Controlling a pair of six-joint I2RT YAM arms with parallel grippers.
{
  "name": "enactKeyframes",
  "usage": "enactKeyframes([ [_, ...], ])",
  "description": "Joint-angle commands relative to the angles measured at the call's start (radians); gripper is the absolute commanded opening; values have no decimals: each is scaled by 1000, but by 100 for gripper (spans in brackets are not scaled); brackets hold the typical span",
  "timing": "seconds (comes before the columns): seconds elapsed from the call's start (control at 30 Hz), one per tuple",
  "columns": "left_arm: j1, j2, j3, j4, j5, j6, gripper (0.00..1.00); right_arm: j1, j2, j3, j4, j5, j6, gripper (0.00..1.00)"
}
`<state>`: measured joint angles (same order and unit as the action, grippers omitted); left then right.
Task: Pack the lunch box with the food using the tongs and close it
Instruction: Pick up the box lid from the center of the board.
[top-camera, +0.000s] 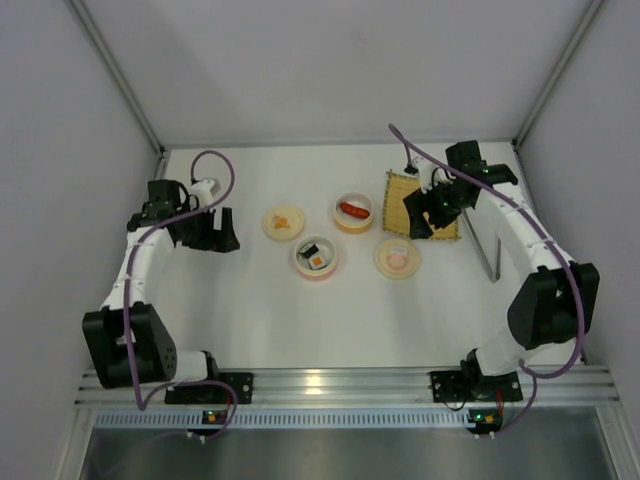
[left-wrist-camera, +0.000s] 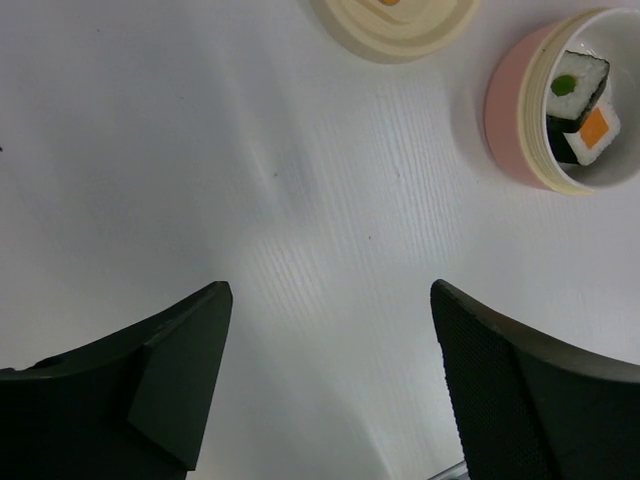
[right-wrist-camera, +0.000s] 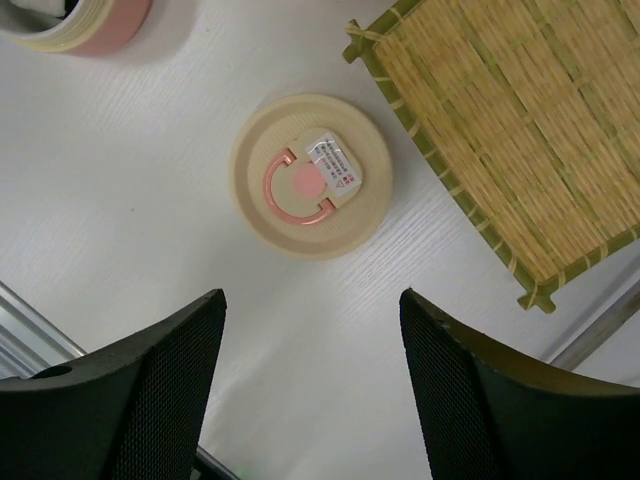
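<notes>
Left claw (left-wrist-camera: 330, 292): spread, empty, over bare bench (top-camera: 260, 310), left of bowls. Right claw (right-wrist-camera: 310, 300): spread, empty, near pink-print lid (right-wrist-camera: 310, 175) and bamboo mat (right-wrist-camera: 520, 130). Pink-rimmed bowl (left-wrist-camera: 515, 110): holds two sushi rolls (left-wrist-camera: 585, 105). Orange-rimmed bowl (top-camera: 352, 228): holds red sausage (top-camera: 354, 210). Both bowls uncovered (lids flat on bench, apart from bowls). Orange-print lid (top-camera: 283, 222): left of orange-rimmed bowl. Tongs (top-camera: 486, 248): flat on bench right of mat, neither claw on them.

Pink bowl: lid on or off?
Off. Pink bowl stands open, sushi rolls showing inside; pink lid lies flat on the table, apart.
</notes>
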<state>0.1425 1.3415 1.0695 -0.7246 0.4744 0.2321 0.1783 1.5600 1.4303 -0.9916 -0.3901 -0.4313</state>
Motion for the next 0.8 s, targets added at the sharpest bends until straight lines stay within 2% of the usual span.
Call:
enactKeyframes([
  [0.0, -7, 128, 111, -2, 6, 20, 83, 21, 2, 7, 99, -12, 66, 69],
  [0.17, -108, 316, 280, -1, -138, -172, 71, 38, 9, -5, 125, -9, 98, 69],
  [0.2, -119, 333, 299, -2, -148, -312, 72, 38, 8, -11, 126, -3, 98, 69],
  [0.3, -138, 357, 310, 23, -207, -590, 76, 38, 9, -18, 123, 17, 97, 70],
  [0.4, -202, 364, 323, 48, -262, -703, 77, 36, 20, -14, 119, 20, 95, 70],
  [0.53, -270, 430, 411, 13, -332, -775, 68, 23, 35, -1, 114, -7, 106, 71],
  [0.77, -365, 534, 477, 24, -457, -824, 63, -20, 40, -2, 91, -26, 103, 72],
])
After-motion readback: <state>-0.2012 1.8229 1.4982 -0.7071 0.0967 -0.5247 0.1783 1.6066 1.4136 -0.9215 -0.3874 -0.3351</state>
